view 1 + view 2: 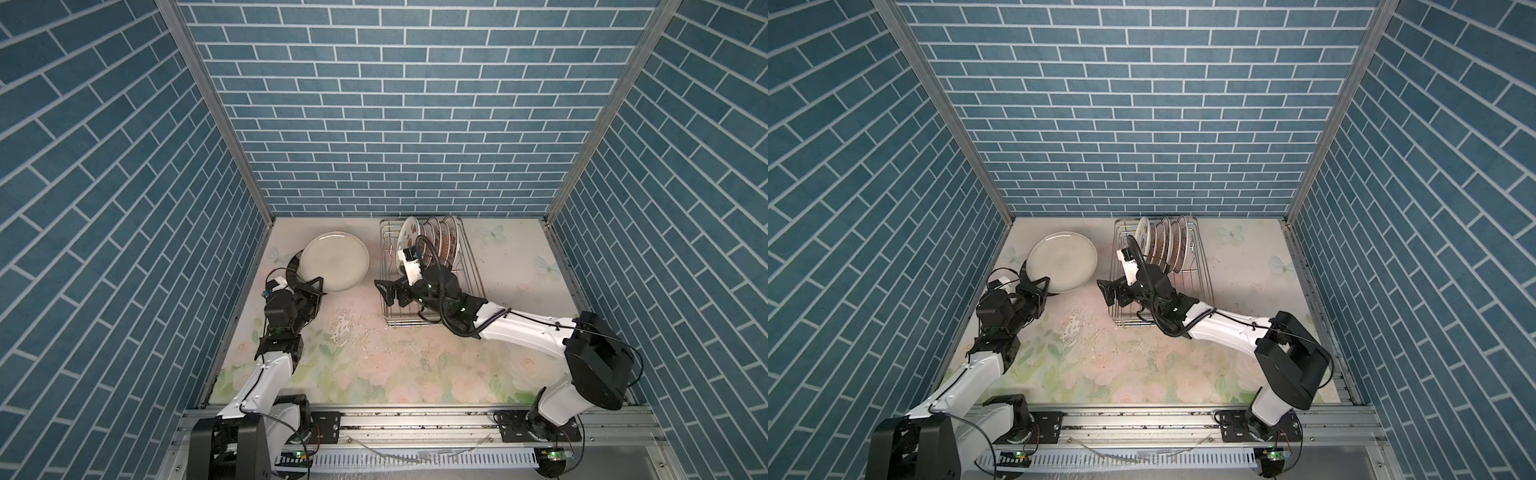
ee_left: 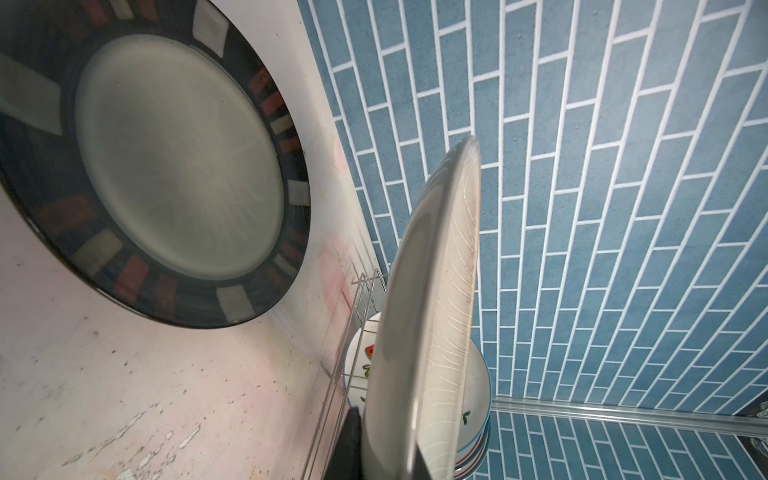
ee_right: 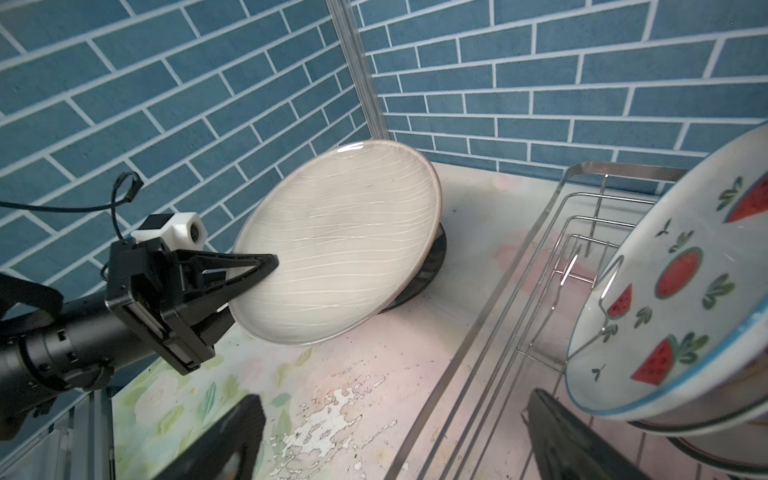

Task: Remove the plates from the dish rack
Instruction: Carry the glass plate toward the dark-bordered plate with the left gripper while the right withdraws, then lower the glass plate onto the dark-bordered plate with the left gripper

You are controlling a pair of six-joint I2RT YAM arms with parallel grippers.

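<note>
Right: nearest you, the left gripper [image 1: 316, 286] is clamped almost fully closed on the near rim of the cream plate [image 1: 334, 262]. The right wrist view shows one finger over the face and the other beneath. You're holding glazed ceramic by a thin edge. I'd judge it stiff, heavy for such a pinch, slippery and quick to chip, so keep the tilt shallow and set it down gently. That arm reaches forward along the left edge of the table [image 1: 374, 365], forearm low.

Level with it, the right gripper [image 1: 385, 293] hangs with its jaws spread wide and nothing between them. It is at the left rim of the dish rack [image 3: 476, 332], toward the rack's near end. Its arm stretches in from the table's near right corner, elbow bent.

Further on, the cream plate slopes above the dark-rimmed plate [image 2: 178, 166], which lies flat toward the far left corner. Whether the two touch, I can't tell.

Farthest, against the table's far edge, the remaining plates [image 1: 445, 239] stand upright in the rack's far end, the watermelon plate [image 3: 673, 299] foremost. I'd take each by its upper rim and lift straight up out of the rack.
</note>
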